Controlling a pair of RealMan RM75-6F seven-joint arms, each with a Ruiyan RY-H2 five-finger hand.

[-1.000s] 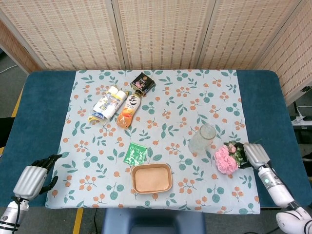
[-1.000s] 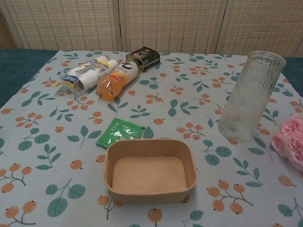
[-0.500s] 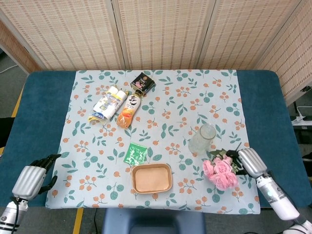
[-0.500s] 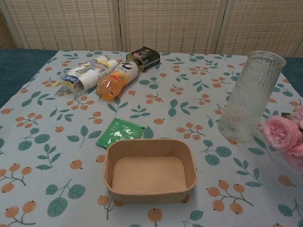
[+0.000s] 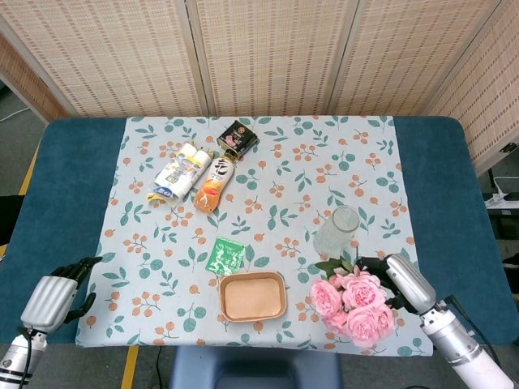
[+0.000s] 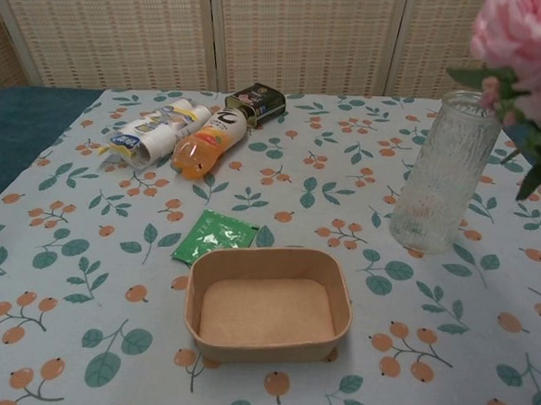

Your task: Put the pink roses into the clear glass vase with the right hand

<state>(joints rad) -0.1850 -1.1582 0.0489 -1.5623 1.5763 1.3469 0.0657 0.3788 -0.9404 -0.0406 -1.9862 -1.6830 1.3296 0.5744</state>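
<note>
My right hand (image 5: 403,281) grips the stems of the pink roses (image 5: 352,304), held up off the table near its front right corner. In the chest view the blooms (image 6: 518,38) fill the top right corner, with green leaves hanging in front of the clear glass vase (image 6: 445,171). The vase (image 5: 336,231) stands upright and empty on the floral cloth, just behind and left of the bouquet. My left hand (image 5: 57,295) rests with fingers curled at the table's front left edge, holding nothing.
A shallow tan tray (image 5: 252,296) sits at the front centre with a green sachet (image 5: 226,255) behind it. Further back left lie an orange drink bottle (image 5: 214,182), a white wrapped pack (image 5: 176,173) and a dark tin (image 5: 238,137). A woven screen stands behind the table.
The right hand has lifted the roses off the cloth and carried them toward the camera and leftward; the blooms now look larger and sit high in the chest view. The left hand stayed put.
</note>
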